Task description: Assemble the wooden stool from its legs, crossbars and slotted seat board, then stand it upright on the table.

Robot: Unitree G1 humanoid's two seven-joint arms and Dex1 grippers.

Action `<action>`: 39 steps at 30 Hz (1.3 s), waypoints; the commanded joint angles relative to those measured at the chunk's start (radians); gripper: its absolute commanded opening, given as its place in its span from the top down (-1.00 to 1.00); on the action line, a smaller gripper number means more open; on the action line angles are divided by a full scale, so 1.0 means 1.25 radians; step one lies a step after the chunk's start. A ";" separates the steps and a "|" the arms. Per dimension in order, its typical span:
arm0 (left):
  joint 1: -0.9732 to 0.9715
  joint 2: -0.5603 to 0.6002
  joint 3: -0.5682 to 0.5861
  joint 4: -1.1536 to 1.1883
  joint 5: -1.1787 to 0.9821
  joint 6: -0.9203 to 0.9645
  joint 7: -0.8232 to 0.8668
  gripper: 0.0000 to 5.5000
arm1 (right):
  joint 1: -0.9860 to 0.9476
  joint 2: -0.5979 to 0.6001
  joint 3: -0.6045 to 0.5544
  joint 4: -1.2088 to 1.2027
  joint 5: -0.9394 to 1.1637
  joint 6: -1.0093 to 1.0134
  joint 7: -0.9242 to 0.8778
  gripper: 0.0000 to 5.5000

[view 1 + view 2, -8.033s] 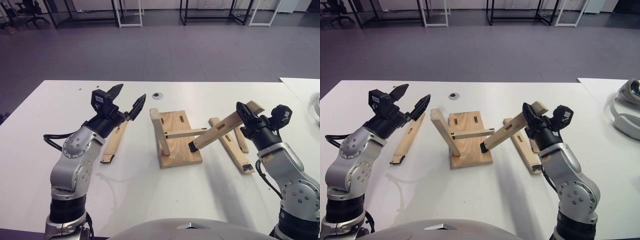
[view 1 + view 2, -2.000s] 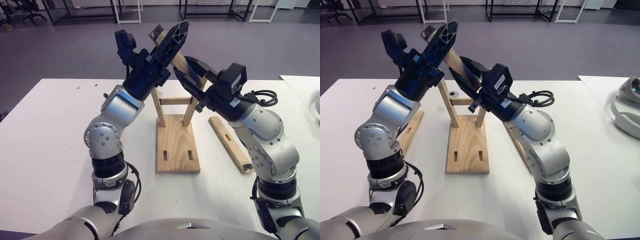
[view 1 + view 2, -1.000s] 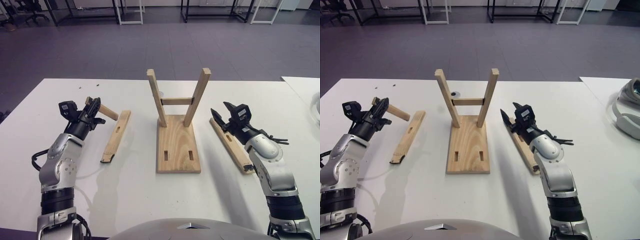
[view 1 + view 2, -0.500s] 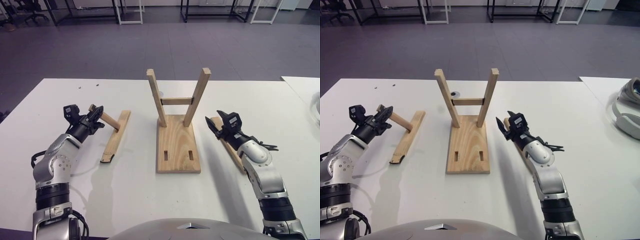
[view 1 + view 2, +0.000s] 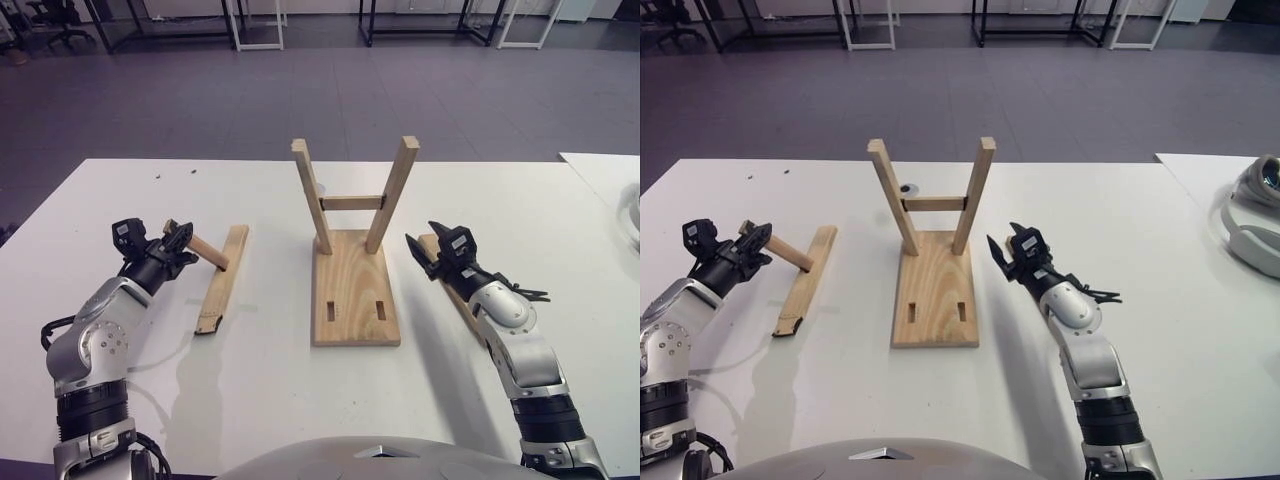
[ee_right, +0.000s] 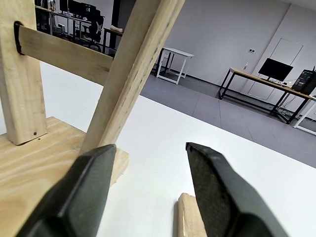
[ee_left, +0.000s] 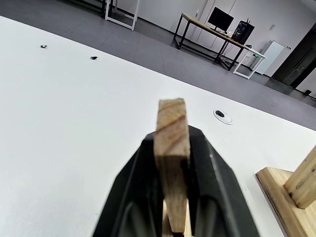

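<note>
the seat board lies flat in the middle of the table, with two legs and a crossbar standing in it and bare top up to the near edge. the left gripper pinches a short stick (just beside a loose leg). the right gripper is spread, low over another leg, near the board's right edge.

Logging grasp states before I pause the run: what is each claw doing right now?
Left claw: closed on a short crossbar.
Right claw: open, holding nothing.
</note>
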 commanded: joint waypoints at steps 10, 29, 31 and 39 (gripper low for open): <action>0.090 0.020 -0.031 -0.022 0.079 0.066 0.056 0.85 | -0.006 0.018 0.034 0.031 -0.057 -0.047 -0.019 0.04; 0.073 0.099 -0.149 0.085 0.196 -0.221 -0.087 0.66 | -0.017 0.008 0.057 0.026 -0.118 -0.062 -0.013 0.04; 0.034 0.120 -0.144 0.075 0.189 -0.193 -0.110 0.55 | -0.022 0.013 0.062 0.032 -0.123 -0.067 -0.014 0.04; 0.135 0.176 -0.153 0.018 0.214 -0.072 -0.173 0.04 | -0.026 0.031 0.076 0.051 -0.133 -0.080 -0.030 0.04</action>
